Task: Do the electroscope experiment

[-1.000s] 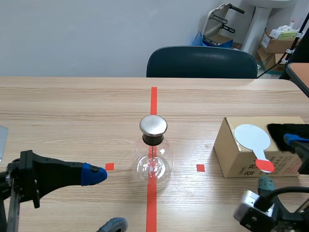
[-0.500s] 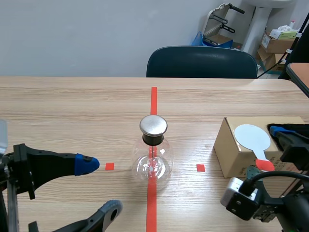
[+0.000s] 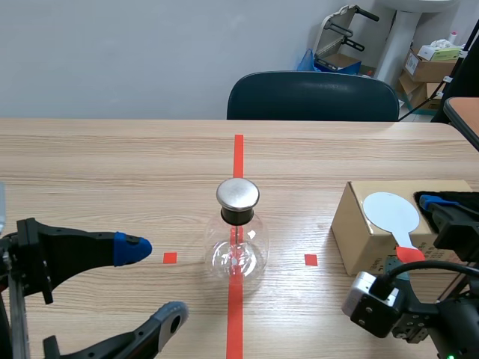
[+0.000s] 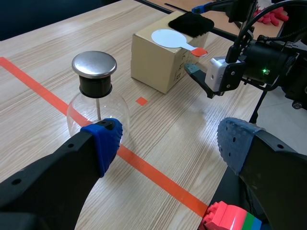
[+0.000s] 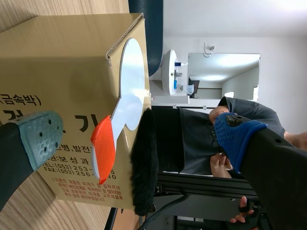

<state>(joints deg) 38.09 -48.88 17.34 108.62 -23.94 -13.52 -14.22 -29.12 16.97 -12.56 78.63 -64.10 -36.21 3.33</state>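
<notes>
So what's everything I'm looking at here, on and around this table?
flask: one, clear glass with silver cap, mid-table on the red line.
box: one, brown cardboard, on the table by the right arm.
paddle: one, white with orange-red handle, on the box.
fur: one, black, on the box beside the paddle.
bricks: small stack, red, green, blue, at the near end of the red line.
chair: one, dark, behind the table.
table: one, light wood.
left fingers: two, black, blue pads, open, near the flask.
right fingers: two, black, open, either side of the paddle's handle.
</notes>
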